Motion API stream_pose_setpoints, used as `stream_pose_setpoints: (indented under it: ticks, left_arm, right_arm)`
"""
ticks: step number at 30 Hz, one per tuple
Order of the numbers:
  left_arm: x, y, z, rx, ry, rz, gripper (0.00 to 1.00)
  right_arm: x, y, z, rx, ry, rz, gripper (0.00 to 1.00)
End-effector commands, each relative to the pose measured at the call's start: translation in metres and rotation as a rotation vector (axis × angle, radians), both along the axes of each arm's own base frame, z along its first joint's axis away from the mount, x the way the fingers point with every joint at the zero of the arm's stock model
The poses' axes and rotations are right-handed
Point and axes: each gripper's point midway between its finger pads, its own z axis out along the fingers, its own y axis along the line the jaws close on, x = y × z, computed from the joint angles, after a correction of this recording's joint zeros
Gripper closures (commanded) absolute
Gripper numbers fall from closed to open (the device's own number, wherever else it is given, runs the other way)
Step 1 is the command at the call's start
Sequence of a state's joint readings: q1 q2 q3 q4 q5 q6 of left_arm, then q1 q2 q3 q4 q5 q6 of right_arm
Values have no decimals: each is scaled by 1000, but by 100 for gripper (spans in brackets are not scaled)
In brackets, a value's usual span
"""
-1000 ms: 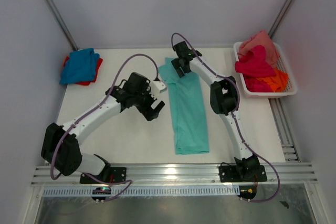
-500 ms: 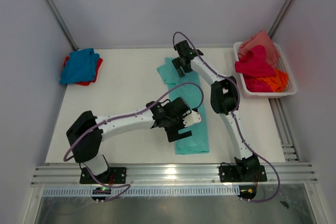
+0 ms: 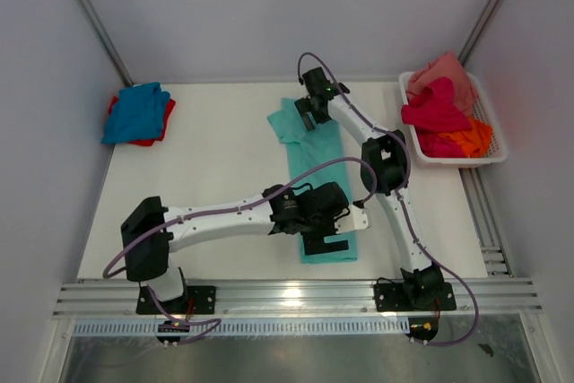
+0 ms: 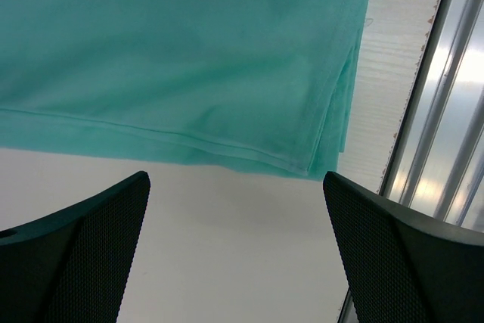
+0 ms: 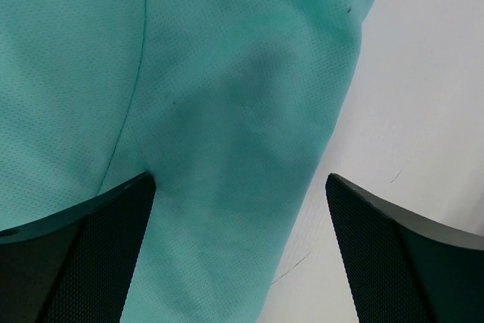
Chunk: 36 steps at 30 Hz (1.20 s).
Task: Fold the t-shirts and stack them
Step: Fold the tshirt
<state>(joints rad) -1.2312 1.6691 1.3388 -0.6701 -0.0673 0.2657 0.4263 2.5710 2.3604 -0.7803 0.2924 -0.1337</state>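
Mint-teal tee (image 3: 314,168) is seen in the top view as a long, narrow folded strip laid mid-desk (image 3: 206,177), running 12 to 6 o'clock. Left fingers (image 3: 325,244) are held over its 6 o'clock end, near the desk edge. Right fingers (image 3: 307,114) are held over its 12 o'clock end. Blue tee (image 3: 134,112) is piled on red tee (image 3: 167,118) at the 10 o'clock corner. Magenta tee (image 3: 435,105), orange tee (image 3: 473,136) and salmon-pink tee (image 3: 448,73) are bunched in the white mesh basket (image 3: 466,161) at 2 o'clock.

Left wrist view: left fingers (image 4: 76,255) are spread wide w/ nothing btwn them, only bare desk (image 4: 227,225). The tee's (image 4: 174,58) folded corner is seen toward 12–1 o'clock, its layered edges showing. A metal rail (image 4: 446,111) runs at 3 o'clock.

Right wrist view: right fingers (image 5: 408,255) are likewise parted, nothing gripped. The tee (image 5: 212,96) fills 9 to 12 o'clock and reaches down btwn the fingers; bare desk (image 5: 408,73) is seen at 3 o'clock. Whether the tips touch the cloth can't be told.
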Motion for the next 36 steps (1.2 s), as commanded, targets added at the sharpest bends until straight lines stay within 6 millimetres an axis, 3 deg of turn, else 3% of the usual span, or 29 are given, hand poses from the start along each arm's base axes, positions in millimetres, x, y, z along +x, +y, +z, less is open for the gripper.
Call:
stream_pose_setpoints:
  ticks: [1,6,7,8,13,14,15,17,18,19,20,21,25,27,28,30,31,32,36]
  left_arm:
    - [-10,-10,13,-17,-12,-18,1]
    - [-22,-11,1,8,-2,-42,1]
    - [-23,-11,-1,10,2,-41,1]
    - [-23,-11,-1,9,2,-40,1]
    - [-22,-9,-6,11,-5,-35,1]
    - [-22,-8,-6,12,-4,-34,1]
    - [-23,-9,-6,9,-1,-34,1]
    - [-24,-9,-9,14,9,-32,1]
    - [-24,-9,-10,15,10,-31,1]
    - [-24,-9,-10,16,10,-29,1]
    - [-24,-10,-12,19,14,-24,1]
    - [-24,-10,-12,20,13,-23,1]
    - [-22,-9,-12,28,7,-20,1]
    - [-23,-9,-11,23,10,-26,1]
    - [-24,-10,-10,16,12,-29,1]
    - [-25,-11,-14,20,11,-40,1]
    - [-26,-12,-15,25,6,-44,1]
    - [-27,-13,-16,32,-8,-50,1]
    - [-34,-16,-23,54,-20,-80,1]
  right_arm:
    - [-10,4,-23,21,66,-1,0]
    - [-13,-3,-6,15,22,-22,0]
    - [-11,-3,18,33,-24,-22,1]
    - [-16,-6,15,33,-27,-23,1]
    - [-23,-8,77,66,-179,19,1]
    - [-29,-9,80,60,-184,30,1]
    - [-29,-11,107,75,-243,28,1]
    - [-37,-16,119,73,-271,27,1]
    - [-38,-15,147,102,-336,37,1]
    - [-40,-17,155,107,-365,44,1]
    - [-47,-20,150,95,-364,57,1]
    - [-46,-19,167,113,-416,67,1]
    - [-60,-26,173,97,-383,59,1]
    - [-73,-43,174,55,-355,-3,1]
    - [-82,-52,192,53,-386,-29,1]
    - [-99,-78,200,-6,-407,-116,0]
    - [-112,-90,228,0,-472,-150,1]
    - [-121,-100,227,-19,-483,-179,0]
    - [-160,-138,266,-52,-620,-253,1]
